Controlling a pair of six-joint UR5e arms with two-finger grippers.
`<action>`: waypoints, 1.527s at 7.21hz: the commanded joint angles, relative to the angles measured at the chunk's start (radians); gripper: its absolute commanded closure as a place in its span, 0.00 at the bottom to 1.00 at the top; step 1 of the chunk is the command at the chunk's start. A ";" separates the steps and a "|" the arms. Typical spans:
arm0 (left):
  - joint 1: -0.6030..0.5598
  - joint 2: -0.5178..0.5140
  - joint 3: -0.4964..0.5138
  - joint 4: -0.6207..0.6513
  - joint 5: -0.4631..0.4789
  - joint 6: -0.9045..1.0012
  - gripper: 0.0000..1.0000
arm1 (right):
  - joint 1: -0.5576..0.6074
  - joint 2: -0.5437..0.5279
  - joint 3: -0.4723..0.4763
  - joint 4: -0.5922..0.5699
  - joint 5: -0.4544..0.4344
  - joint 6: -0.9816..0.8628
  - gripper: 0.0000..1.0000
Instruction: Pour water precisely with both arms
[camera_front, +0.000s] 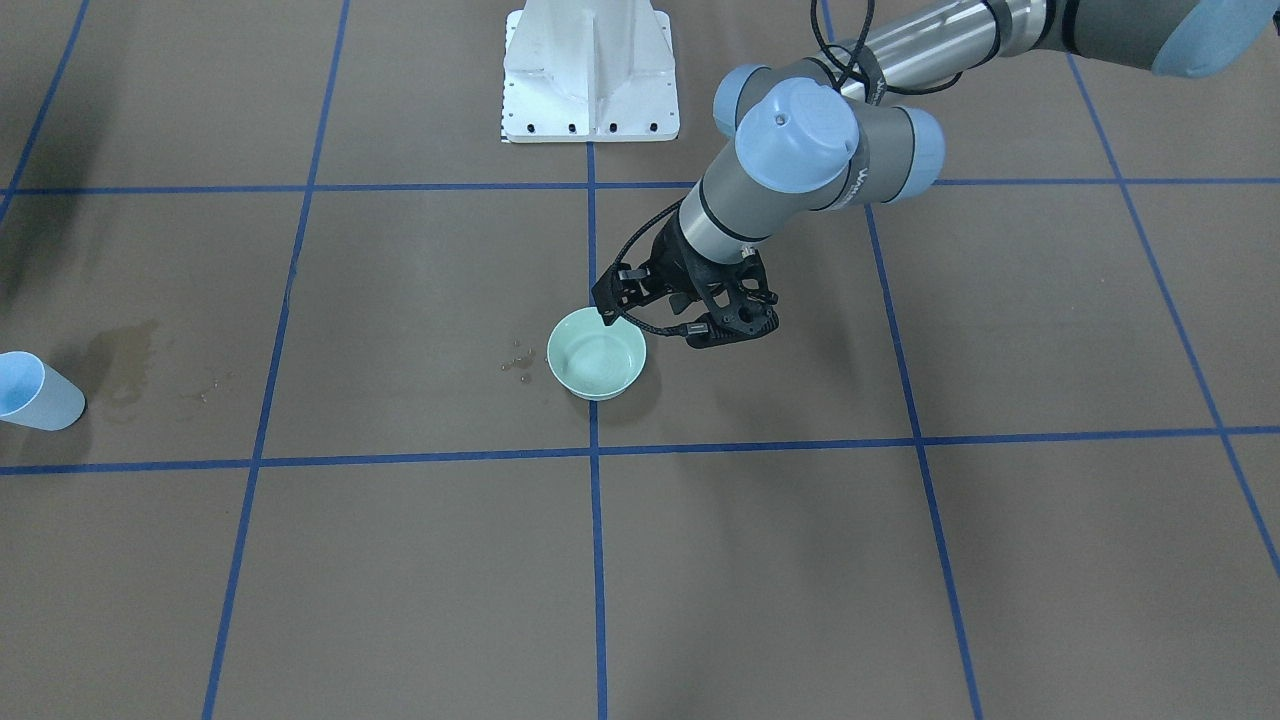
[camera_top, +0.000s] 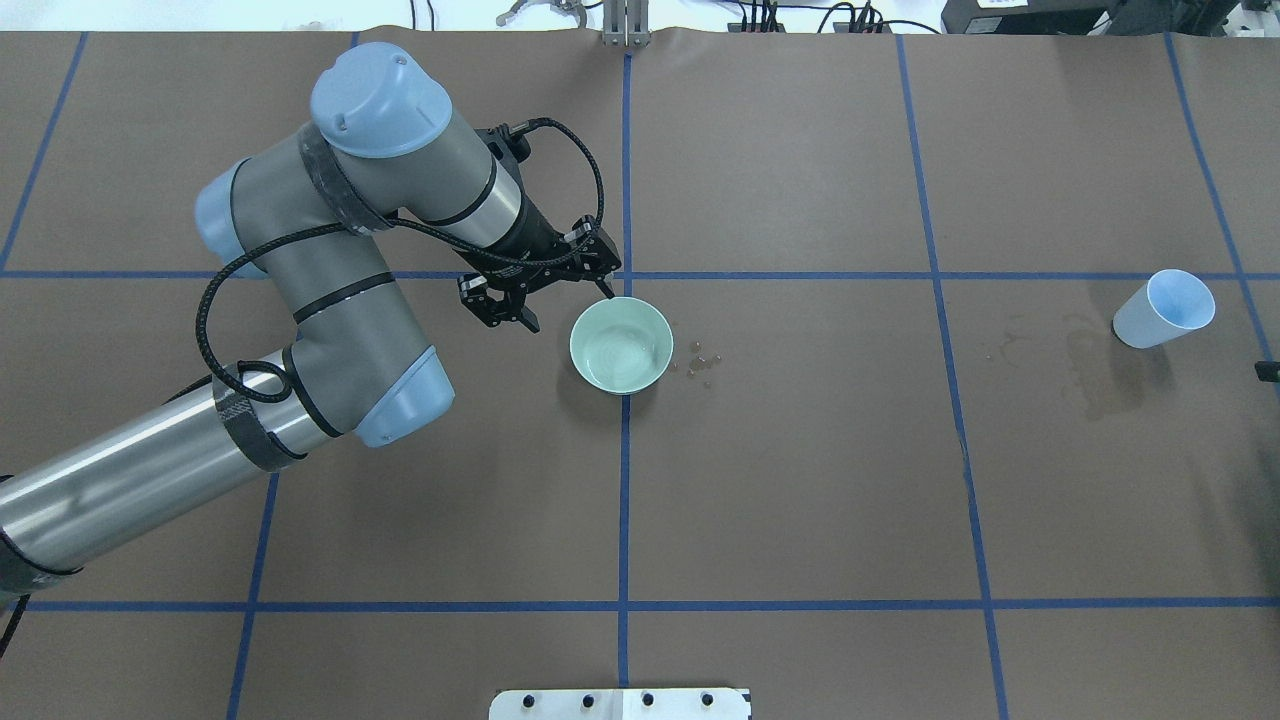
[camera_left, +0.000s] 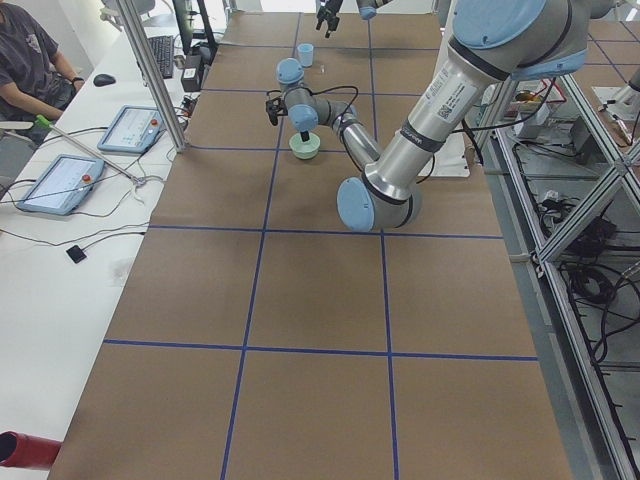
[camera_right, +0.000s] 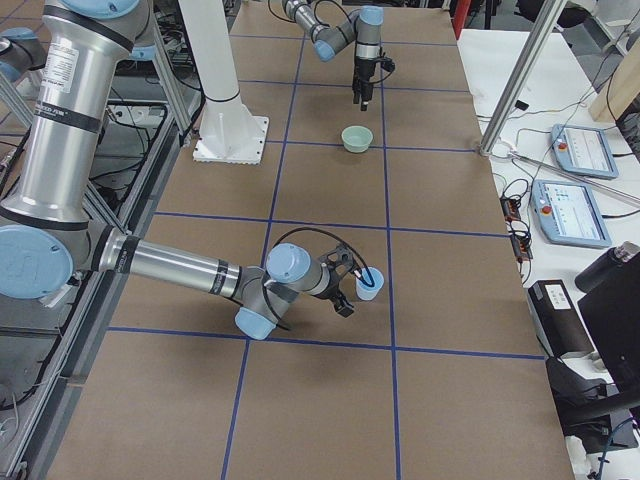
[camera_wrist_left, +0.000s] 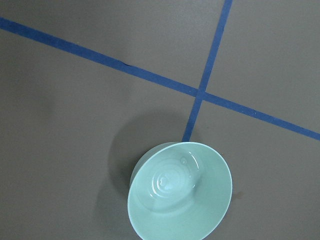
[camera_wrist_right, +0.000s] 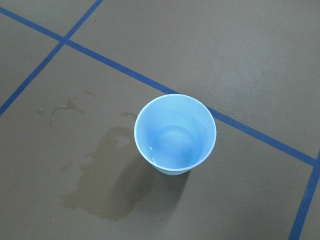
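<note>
Several wet stains (camera_wrist_right: 107, 192) on brown taped table (camera_top: 800, 480); water (camera_wrist_left: 167, 182) in bowl (camera_wrist_left: 172, 223).

Front view: blue cup (camera_front: 30, 392) cut by the left edge. Overhead: I see only a sliver of the right gripper (camera_top: 1268, 370), jaws unreadable.

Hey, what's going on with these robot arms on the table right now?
Two robot arms are on a water-pouring job. The left gripper is open beside a pale green bowl and holds nothing; the bowl has a little water in it. The right gripper is by an upright blue cup that also holds some water. There are wet patches by the cup and droplets beside the bowl.
</note>
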 joint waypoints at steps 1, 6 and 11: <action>0.000 0.001 -0.002 0.000 0.000 0.000 0.08 | -0.002 0.013 -0.038 0.085 -0.018 0.031 0.01; 0.000 0.002 -0.002 0.002 0.000 0.000 0.08 | -0.048 0.102 -0.114 0.103 -0.018 0.033 0.04; -0.001 0.007 -0.002 0.002 0.000 0.000 0.07 | -0.111 0.145 -0.154 0.100 -0.030 0.068 0.02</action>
